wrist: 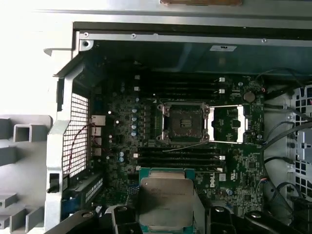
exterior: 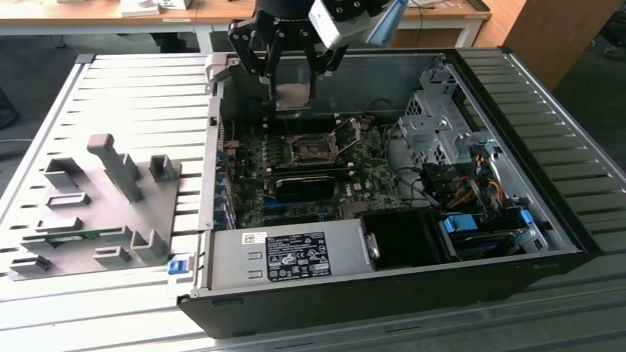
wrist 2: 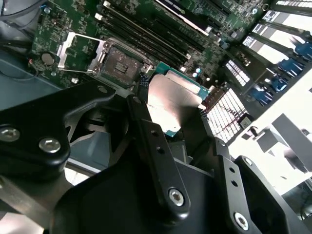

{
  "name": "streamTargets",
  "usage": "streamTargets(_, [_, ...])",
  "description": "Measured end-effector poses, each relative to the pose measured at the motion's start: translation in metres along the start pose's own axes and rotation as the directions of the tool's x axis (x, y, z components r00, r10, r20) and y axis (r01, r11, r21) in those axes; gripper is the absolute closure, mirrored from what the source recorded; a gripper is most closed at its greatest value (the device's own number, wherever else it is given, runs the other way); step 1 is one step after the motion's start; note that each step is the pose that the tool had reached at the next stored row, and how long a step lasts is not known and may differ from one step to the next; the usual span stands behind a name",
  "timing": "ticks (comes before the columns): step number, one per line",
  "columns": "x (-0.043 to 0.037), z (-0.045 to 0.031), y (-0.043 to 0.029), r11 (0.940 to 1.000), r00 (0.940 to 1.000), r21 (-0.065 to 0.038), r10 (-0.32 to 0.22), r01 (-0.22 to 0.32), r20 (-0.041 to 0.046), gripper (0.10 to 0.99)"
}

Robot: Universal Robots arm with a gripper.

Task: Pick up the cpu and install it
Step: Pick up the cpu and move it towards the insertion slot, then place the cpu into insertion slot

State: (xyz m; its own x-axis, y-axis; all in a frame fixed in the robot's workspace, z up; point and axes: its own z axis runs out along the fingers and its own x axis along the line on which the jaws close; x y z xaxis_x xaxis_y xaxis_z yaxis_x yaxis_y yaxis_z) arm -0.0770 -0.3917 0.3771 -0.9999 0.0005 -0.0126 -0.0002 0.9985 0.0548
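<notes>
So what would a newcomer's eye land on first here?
The black claw gripping a shiny silver square cpu with a thin green rim, held above the green motherboard inside the open black computer case. On the board, the black square socket sits empty, its metal frame flipped open.

The socket (wrist: 184, 123) lies bare and open from above, its hinged metal frame (wrist: 235, 124) swung aside. Low memory slots (wrist: 181, 157) flank the socket on two sides. The case wall (wrist: 161, 51) rises beyond one set, and cables (wrist: 287, 129) crowd past the frame. The gripper (wrist: 165, 214), clamped on the cpu (wrist: 165, 195), hangs clear above the motherboard (wrist: 124, 105).
</notes>
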Motion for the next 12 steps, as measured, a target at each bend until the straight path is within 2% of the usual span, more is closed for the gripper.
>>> streamTargets(6, [-0.0089, 0.0007, 0.0013, 1.0, 1.0, 0.0, 0.0, 0.0, 0.0026, 0.561])
streamTargets(12, [-0.0118, 0.0008, 0.0013, 1.0, 1.0, 0.0, 0.003, -0.003, 0.003, 0.561])
